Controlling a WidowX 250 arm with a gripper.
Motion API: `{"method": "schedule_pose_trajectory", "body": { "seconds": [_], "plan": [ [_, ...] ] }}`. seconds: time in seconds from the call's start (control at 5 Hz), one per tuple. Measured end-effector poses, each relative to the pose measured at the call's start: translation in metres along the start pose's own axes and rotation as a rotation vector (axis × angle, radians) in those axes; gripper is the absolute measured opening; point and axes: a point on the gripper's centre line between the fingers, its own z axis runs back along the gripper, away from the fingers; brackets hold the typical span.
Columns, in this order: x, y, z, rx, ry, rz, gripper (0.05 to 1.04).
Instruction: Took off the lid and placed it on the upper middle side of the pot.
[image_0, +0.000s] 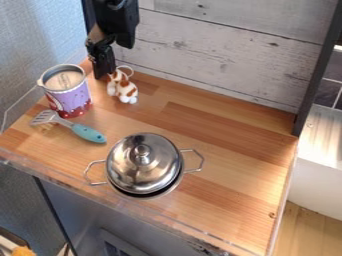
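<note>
A: Where is the hand (102, 70) being seen?
B: Upper L of the view, pointing down nr the table's (234, 185) far L corner. It's being carried by 1 blk arm (117, 20) coming in from the top edge.
A: And its state?
B: Apart, w/ nothing being held.
A: OK. The lid (137, 172)?
B: It's being held up by the pot (172, 186), knob (142, 153) facing up. Along the lid's near edge a dk band & a strip of pot rim are being left exposed.
A: Pot handles?
B: 2 wire loops are being seen: 1 on the L side (88, 173), 1 on the R side (201, 160).
A: What's being shown by the hand?
B: 1 small toy animal (123, 90), wht w/ brn patches, is being seen just beside it; whether they're touching can't be judged.
A: Rest of the table?
B: 1 purple cup (73, 98) w/ a metal rim is being seen upright at far L. In front of it 1 spatula (88, 133) is being supported flat, slotted gray head to the L, turq. handle angling twd the pot. Behind, the table is being backed by a whitish plank wall (220, 50).
</note>
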Motion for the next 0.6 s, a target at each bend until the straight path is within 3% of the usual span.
{"method": "schedule_pose_trajectory", "body": {
  "seconds": [0.4, 0.6],
  "plan": [
    [0.017, -0.028, -0.009, -0.052, -0.037, 0.003, 1.001],
    [0.031, -0.043, 0.005, -0.027, -0.067, -0.007, 1.001]
  ]
}}
